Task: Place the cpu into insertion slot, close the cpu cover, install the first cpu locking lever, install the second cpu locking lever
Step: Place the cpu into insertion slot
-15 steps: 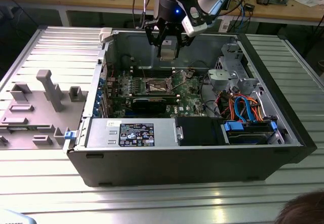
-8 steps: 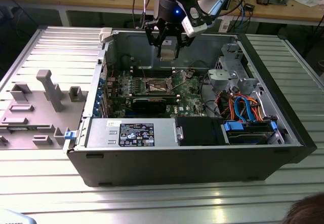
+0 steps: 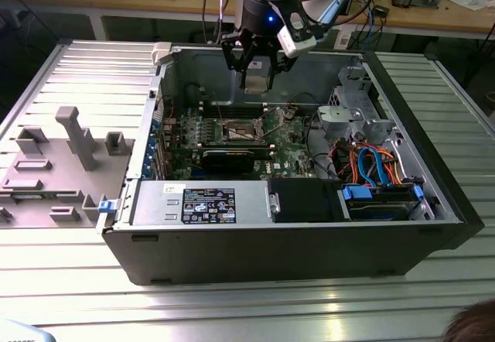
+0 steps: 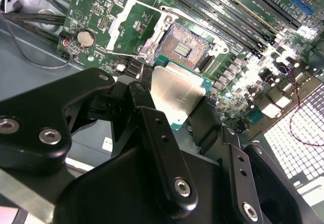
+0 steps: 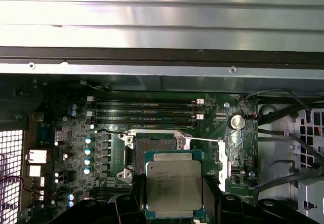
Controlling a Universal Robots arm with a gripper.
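A ribbed metal table (image 3: 69, 280) fills most of the exterior view. On it, across the middle of the frame, lies an open dark computer case (image 3: 271, 257). A grey plastic fixture plate (image 3: 54, 179) with upright blocks sits at the exterior view's left, just beside the case.

Inside the case, at lower left, is a silver power-supply box (image 3: 155, 203) bearing a black label with white print. Orange and blue cables (image 3: 371, 164) bunch toward the exterior view's right. The green motherboard (image 3: 290, 152) lies flat at the centre of the case.

The robot arm's black gripper (image 3: 256, 77) hangs at upper centre of the exterior view, above the motherboard and near the case's far wall.

In both wrist views the insertion slot (image 5: 152, 145) (image 4: 185, 44) shows its dark centre uncovered, with a silvery rim. The cpu cover (image 4: 157, 35) is swung open beside the slot, and green board shows through its square opening. Long black memory slots (image 5: 147, 110) run alongside the socket, and 1 round coin battery (image 5: 236, 121) sits nearby on the board.

The cpu (image 5: 173, 187) (image 4: 174, 95) is pinched flat between the 2 black fingers (image 4: 152, 127), which stand wide apart on opposite edges. It sits above the board, partly overlapping the socket's edge in the first wrist view, and is not seated. Lines of etched print cross its dull metal top.
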